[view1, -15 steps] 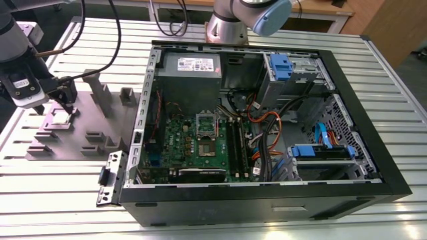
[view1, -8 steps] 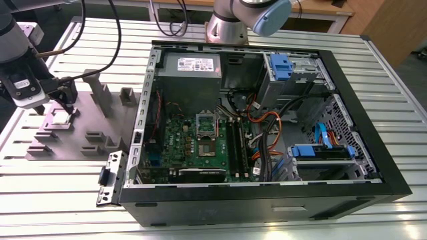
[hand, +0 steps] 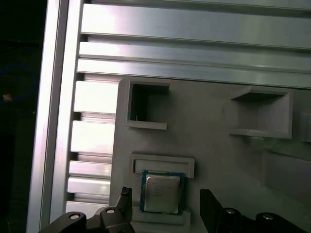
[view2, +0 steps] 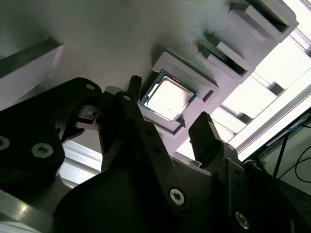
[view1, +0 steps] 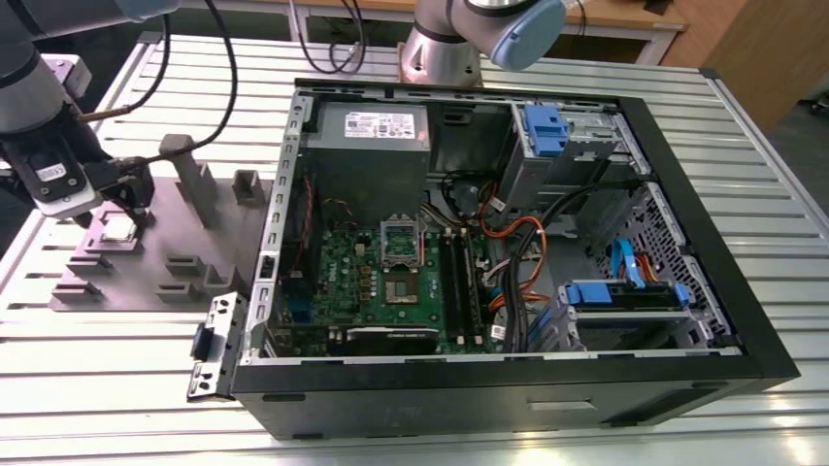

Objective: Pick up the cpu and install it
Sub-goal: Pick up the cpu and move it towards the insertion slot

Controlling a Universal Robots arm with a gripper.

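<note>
Your arm [view1: 26, 97] reaches down at the exterior view's left, wrist turned downward; your gripper [view2: 167, 99] [hand: 165, 193] hangs low, its jaws spread well apart in both wrist views.

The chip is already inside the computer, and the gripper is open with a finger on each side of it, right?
Not quite. The chip isn't inside the computer; it sits in the grey holder on the table beside the computer. The first wrist view shows it there. The gripper is open, with a finger on each side of it.
</note>
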